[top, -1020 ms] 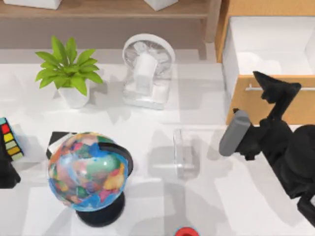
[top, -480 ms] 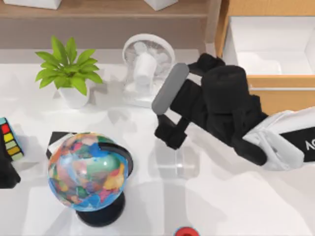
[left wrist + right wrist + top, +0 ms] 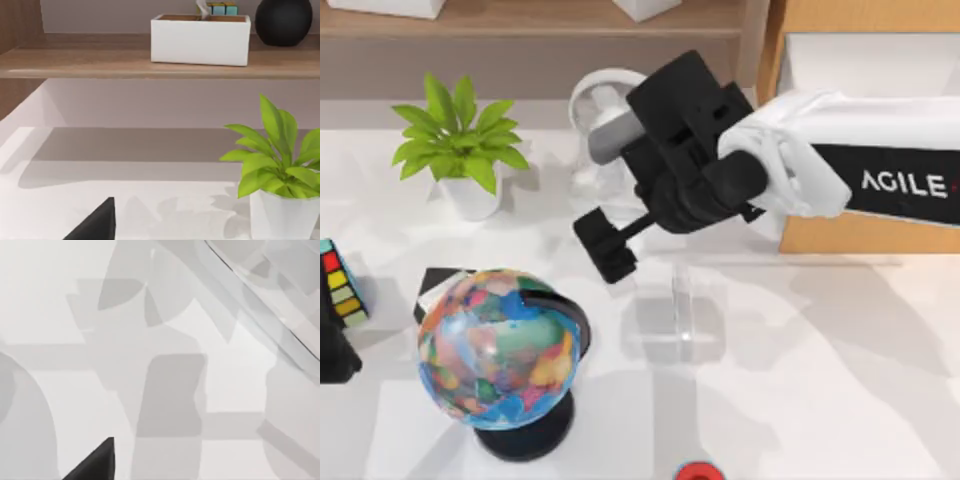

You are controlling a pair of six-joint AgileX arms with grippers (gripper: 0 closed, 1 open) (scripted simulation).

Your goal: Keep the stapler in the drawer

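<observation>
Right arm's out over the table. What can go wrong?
1. Right hand hangs close to the fan; a swing may knock it.
2. The stapler is slim and pale on the white table; the grasp may slip.
3. A low carry may hit the drawer front.
Left arm sits parked at left.

We see a white table (image 3: pixel 820 380) w/ several things on it. A potted plant (image 3: pixel 460 150) stands at the back left, and a round white fan (image 3: pixel 605 130) just to its right. A globe (image 3: pixel 500 350) on a black base sits front left, close beside a small black-and-white box (image 3: pixel 435 290). A coloured cube (image 3: pixel 340 285) is at the left edge. The pale stapler (image 3: pixel 682 310) lies approx. mid-table. Something red (image 3: pixel 697 471) shows at the front edge. Behind the table runs a wooden shelf (image 3: pixel 100 62) carrying a white box (image 3: pixel 200 39) and a dark round vase (image 3: pixel 283 20).
</observation>
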